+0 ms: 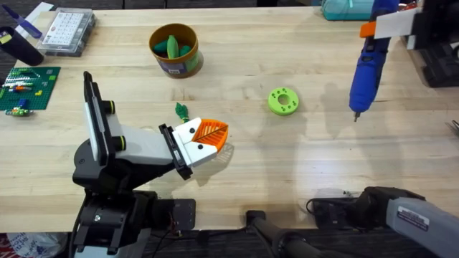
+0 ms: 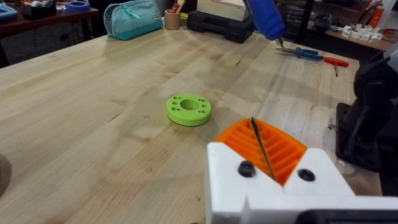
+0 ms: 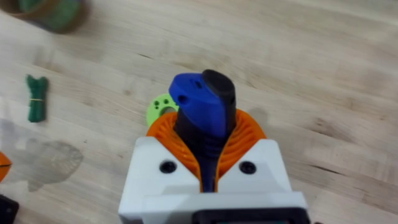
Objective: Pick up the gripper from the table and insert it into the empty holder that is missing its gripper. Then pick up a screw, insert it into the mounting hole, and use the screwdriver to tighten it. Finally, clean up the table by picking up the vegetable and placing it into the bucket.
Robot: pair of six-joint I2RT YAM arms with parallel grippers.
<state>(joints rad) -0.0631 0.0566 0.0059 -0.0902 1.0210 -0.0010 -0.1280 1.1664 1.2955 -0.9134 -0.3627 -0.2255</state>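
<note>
My right gripper (image 1: 374,29) (image 3: 205,140) is shut on the blue screwdriver (image 1: 367,68) (image 3: 202,109) (image 2: 264,15), held in the air at the far right with its bit pointing down at the table. At the lower left, the white holder head (image 1: 150,147) of my left arm carries both orange ribbed fingers. My left gripper (image 1: 224,131) (image 2: 254,127) is shut with nothing in it. Two dark screw heads (image 2: 246,168) sit in its white base. The dark-green vegetable (image 1: 181,110) (image 3: 36,98) lies on the wood just behind the left gripper. The bucket (image 1: 174,49) stands farther back with green pieces inside.
A lime-green disc (image 1: 283,100) (image 2: 188,109) lies mid-table between the two grippers. A clear compartment box (image 1: 66,30) and a green building plate (image 1: 29,87) are at the far left. A teal pouch (image 2: 132,17), a black case (image 2: 217,23) and pliers (image 2: 311,55) line the far edge.
</note>
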